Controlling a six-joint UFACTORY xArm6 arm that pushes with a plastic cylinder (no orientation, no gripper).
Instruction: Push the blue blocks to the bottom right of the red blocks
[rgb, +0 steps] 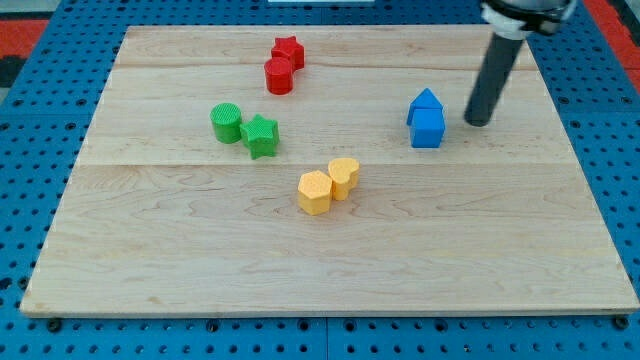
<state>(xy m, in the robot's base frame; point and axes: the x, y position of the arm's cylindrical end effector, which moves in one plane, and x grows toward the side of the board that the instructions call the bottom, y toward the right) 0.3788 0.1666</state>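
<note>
- The arm carries no pincer, so nothing is gripped; it ends in a dark rod, and my tip (479, 122) rests on the bench (330, 265) near its right edge, in the upper half
- My tip stands just right of the blue blocks, with a small gap between
- The blue cube (428, 128) and a second blue block with a peaked top (424, 102) touch each other, the cube nearer the bottom edge
- The red star (289, 50) and red cylinder (279, 75) sit together near the top edge, well left of the blue pair
- The green cylinder (226, 122) and green star (261, 135) lie left of centre
- Two yellow blocks (328, 184) touch near the middle
</note>
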